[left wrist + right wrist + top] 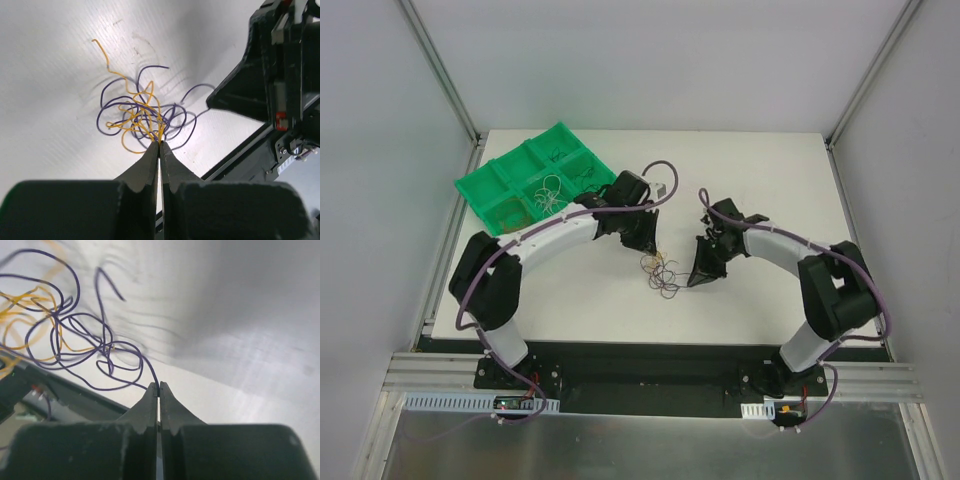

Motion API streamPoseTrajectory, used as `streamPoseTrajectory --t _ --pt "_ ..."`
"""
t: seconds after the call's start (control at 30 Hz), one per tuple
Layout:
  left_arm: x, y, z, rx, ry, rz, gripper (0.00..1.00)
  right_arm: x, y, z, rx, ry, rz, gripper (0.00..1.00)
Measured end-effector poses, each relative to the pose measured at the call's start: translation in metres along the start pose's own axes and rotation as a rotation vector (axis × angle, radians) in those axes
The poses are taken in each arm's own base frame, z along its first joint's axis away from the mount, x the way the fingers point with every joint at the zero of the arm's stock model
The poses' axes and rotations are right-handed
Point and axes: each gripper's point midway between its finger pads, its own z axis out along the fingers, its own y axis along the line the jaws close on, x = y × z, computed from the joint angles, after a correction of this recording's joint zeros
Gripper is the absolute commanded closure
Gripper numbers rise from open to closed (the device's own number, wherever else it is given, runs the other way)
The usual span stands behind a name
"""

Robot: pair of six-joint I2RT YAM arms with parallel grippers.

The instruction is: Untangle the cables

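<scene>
Both were pinched fully closed: left fingers (150,162) on the orange cable (106,56), right fingers (150,402) on the purple cable (78,285). The tangle (661,273) sat on the counter (760,180) between them. Best move was to pull apart slowly and low, easing off if loops cinched.

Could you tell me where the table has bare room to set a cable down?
The table is bare in its far right corner, beyond the right arm, and along the near strip before the tangled cables. Crowded: the centre around them, and far left by the green tray.
</scene>
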Motion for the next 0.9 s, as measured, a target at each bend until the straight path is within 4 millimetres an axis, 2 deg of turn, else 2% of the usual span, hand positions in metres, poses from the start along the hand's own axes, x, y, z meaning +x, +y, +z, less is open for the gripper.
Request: streamPoseTrajectory --t 0.13,0.27,0.37,0.5,0.7,0.9 --pt "-0.02 -0.004 -0.033 -0.042 -0.13 0.054 1.0 -0.018 -0.028 -0.032 0.129 -0.154 0.046 1.0" --pt "-0.027 0.005 -0.07 -0.119 -0.252 0.075 1.0 -0.039 -0.086 -0.082 0.323 -0.333 0.17 1.0" --pt "-0.03 0.021 -0.101 -0.19 -0.352 0.06 1.0 -0.04 -0.124 -0.117 0.463 -0.422 0.233 1.0" --pt "-0.04 0.049 -0.159 -0.333 -0.534 0.036 1.0 -0.029 -0.154 -0.151 0.592 -0.478 0.272 0.99" --pt "-0.051 0.083 -0.247 -0.531 -0.793 -0.037 1.0 -0.013 -0.199 -0.185 0.708 -0.499 0.405 1.0" --pt "-0.053 0.107 -0.31 -0.725 -0.93 -0.074 1.0 -0.002 -0.213 -0.194 0.76 -0.478 0.444 1.0"
